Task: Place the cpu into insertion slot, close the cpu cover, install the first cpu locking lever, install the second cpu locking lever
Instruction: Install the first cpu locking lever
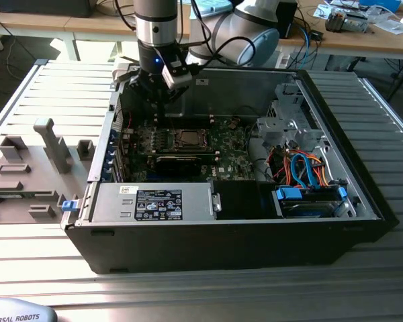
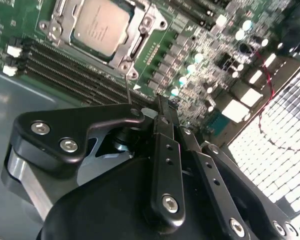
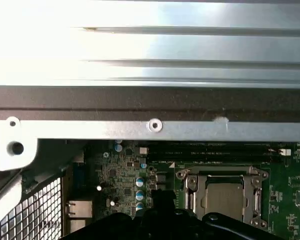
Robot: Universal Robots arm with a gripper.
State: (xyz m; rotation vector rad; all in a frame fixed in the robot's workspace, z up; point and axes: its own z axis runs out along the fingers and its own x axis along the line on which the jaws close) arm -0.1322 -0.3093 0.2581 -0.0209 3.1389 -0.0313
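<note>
While the gripper (image 1: pixel 162 100) hovers above the motherboard (image 1: pixel 215 144), its fingers meet, holding nothing.
Beside it, the cpu (image 2: pixel 101 26) sits in its socket with the cpu cover (image 2: pixel 135 30) framing it.

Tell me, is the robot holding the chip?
No. The cpu sits in its socket under the cpu cover. The gripper holds nothing.

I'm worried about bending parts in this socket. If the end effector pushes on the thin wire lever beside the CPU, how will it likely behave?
The wire lever looks very thin and long, so it would probably flex and spring. Smooth bare metal could let a pad slide off. The cpu sits flat under the cpu cover, so it likely won't shift.
</note>
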